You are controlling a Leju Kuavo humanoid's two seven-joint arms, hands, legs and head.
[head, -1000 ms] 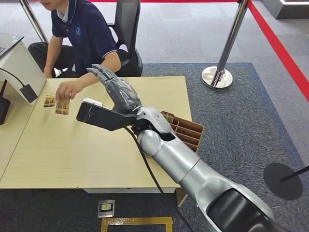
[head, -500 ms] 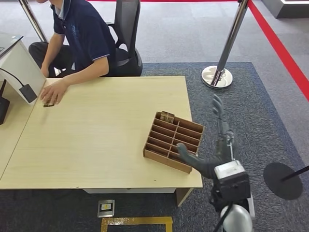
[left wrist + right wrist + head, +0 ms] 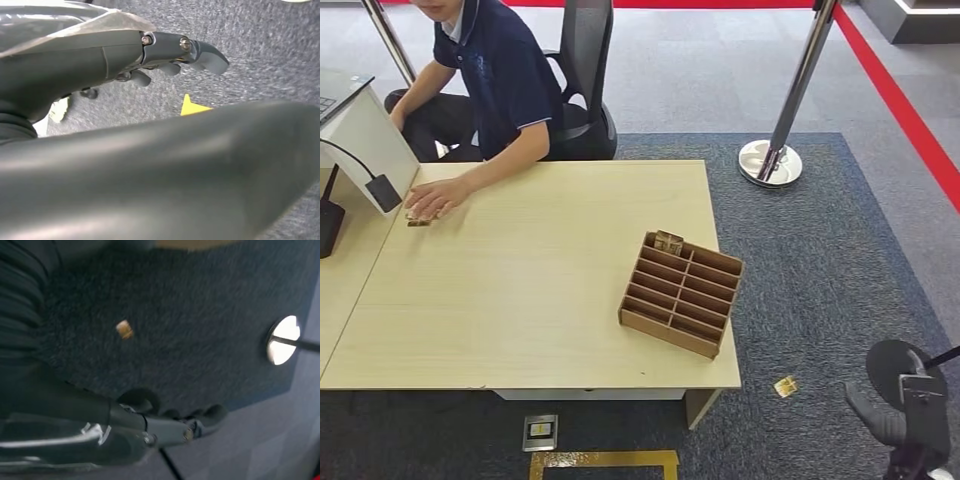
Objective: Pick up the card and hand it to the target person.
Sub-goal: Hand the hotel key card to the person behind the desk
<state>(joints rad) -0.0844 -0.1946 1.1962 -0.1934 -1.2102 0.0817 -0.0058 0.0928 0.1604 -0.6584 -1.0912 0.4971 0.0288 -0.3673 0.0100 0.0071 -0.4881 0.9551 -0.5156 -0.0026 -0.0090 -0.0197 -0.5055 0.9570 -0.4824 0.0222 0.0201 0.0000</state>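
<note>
The fingers of the right hand are hanging loosely apart and gripping nothing. The hand is dangling low beside the robot's body, over the carpet and well off the near right corner of the tabletop. That looks like a resting posture, not a reach.

The fingers of the left hand are stretching out straight, also holding nothing. They are pointing down at the carpet in the left wrist view, so that arm seems to be idling too.

A loose card is lying flat on the carpet, near the right hand and just off the tabletop's near right corner. There it is doing nothing for the handover, and I judge a thin, flat thing on carpet awkward for these fingers to lift.

A tray card is standing in the far left compartment of the cardboard tray, which is sitting at the near right corner of the tabletop, close to the right arm's side. It is propped on edge, which is leaving an edge free for a pinch, so it looks the likelier pick.

The person is sitting at the far left corner, leaning in and pressing a hand over some handed-over cards by that edge, apparently gathering them. Any handover is going to mean crossing the whole tabletop towards that corner.
</note>
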